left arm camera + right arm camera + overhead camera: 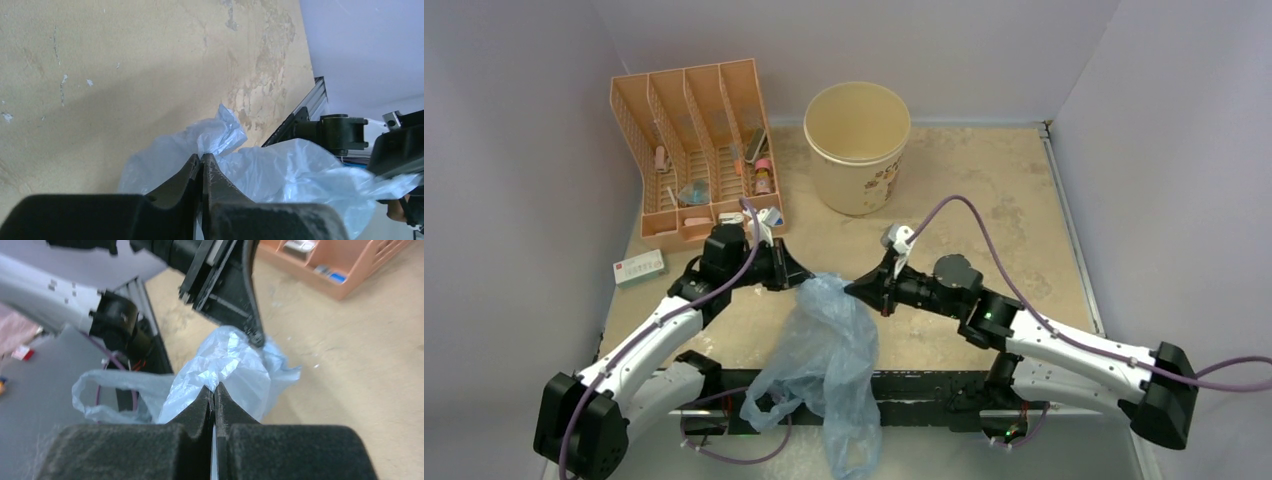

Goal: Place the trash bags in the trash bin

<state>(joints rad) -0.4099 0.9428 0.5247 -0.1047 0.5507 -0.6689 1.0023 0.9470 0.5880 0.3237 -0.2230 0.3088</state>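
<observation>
The light-blue translucent trash bag hangs between both grippers and trails down over the table's near edge. My left gripper is shut on the bag's top left part; in the left wrist view the bag bunches at the closed tips of that gripper. My right gripper is shut on the bag's top right part; in the right wrist view the bag is pinched at the tips of that gripper. The cream trash bin stands upright and open at the back, apart from the bag.
An orange slotted organizer rack with small items stands at the back left; its corner shows in the right wrist view. A small white box lies left of the left arm. Walls close in on three sides.
</observation>
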